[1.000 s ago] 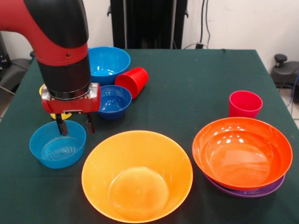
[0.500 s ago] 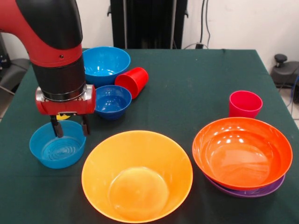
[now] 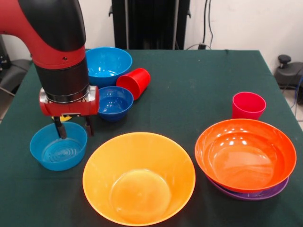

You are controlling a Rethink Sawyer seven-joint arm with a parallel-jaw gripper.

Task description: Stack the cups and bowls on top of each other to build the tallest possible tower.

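Hanging over the light blue bowl (image 3: 58, 147) at the left, the gripper (image 3: 74, 129) has its fingers spread, one inside the bowl's back rim and one just outside. Behind sit a dark blue bowl (image 3: 114, 102), a big blue bowl (image 3: 108, 64) and a tipped red cup (image 3: 134, 82). Next comes the huge orange bowl (image 3: 138, 178), then the pinkish-red cup (image 3: 248, 105) and the red-orange bowl (image 3: 245, 154) on the purple bowl (image 3: 251, 194) on the green desk (image 3: 189, 85).

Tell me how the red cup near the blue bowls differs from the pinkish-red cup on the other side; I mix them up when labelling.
The red cup lies on its side, its mouth facing down-left in the picture; the pinkish-red cup stands upright, mouth up. The red cup rests against a dark blue bowl; the pinkish-red cup stands just behind the red-orange bowl; whether they touch is unclear. Both are small, smooth and empty.
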